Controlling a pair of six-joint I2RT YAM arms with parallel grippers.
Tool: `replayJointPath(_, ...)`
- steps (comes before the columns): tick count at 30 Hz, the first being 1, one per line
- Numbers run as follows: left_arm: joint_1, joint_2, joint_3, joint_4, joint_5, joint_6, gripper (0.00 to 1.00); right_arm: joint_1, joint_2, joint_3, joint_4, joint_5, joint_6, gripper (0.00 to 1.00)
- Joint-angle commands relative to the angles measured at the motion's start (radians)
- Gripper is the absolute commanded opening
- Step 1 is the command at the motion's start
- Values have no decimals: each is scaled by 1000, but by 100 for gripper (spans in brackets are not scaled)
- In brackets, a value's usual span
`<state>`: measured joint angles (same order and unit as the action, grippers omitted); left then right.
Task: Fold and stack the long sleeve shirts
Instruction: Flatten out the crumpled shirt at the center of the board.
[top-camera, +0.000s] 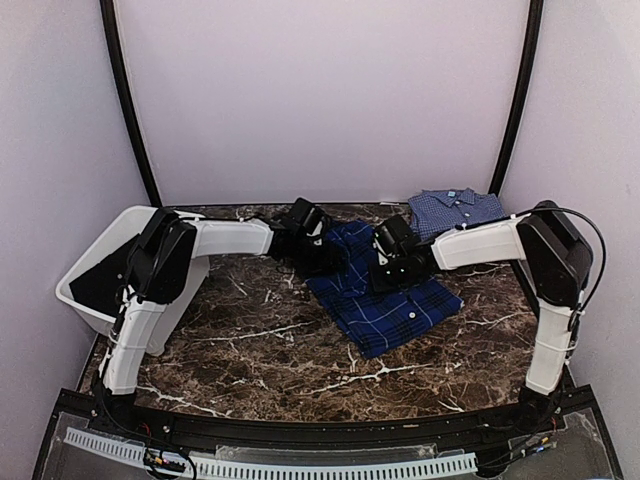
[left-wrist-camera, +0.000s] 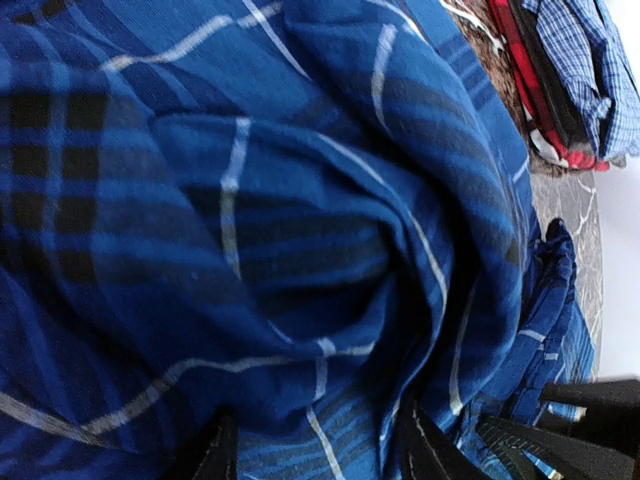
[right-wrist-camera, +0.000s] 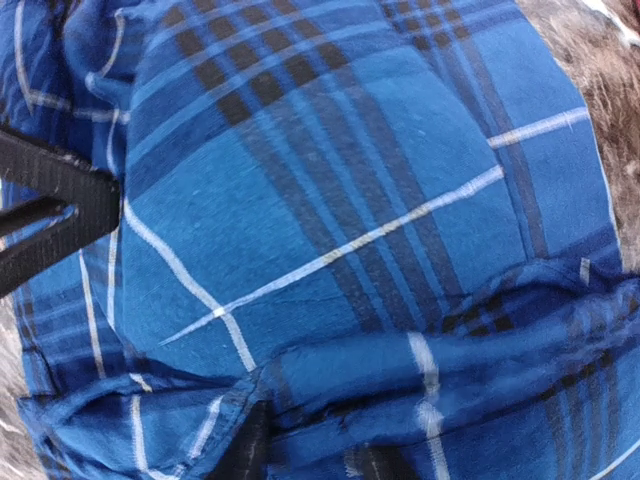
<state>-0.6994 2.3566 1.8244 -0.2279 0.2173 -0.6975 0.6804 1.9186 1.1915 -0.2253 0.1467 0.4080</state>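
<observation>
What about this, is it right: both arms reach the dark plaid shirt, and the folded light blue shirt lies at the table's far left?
No. The top view shows the folded light blue shirt at the far right; the rest holds.

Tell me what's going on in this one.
Both arms are working on the blue plaid shirt, which lies rumpled mid-table. The left gripper is half open at its cloth. The right gripper is pressed into the same shirt, grip unclear. A light-blue check shirt lies folded at the far right, apparently over a red shirt.
</observation>
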Motion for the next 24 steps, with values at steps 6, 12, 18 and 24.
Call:
replayJointPath(6,61,53,82,-101,-80,-26,53,-4,-126,18,-65,-29,-2,0)
replayJointPath(12,120,123,197,-177,-61,34,53,2,-317,-70,-120,-81,3,0)
replayJointPath(18,165,216,386,-257,-36,104,53,43,-570,-278,-177,-141,82,0)
replayJointPath(24,193,280,502,-299,-8,148,53,155,-831,-554,-139,-254,275,0)
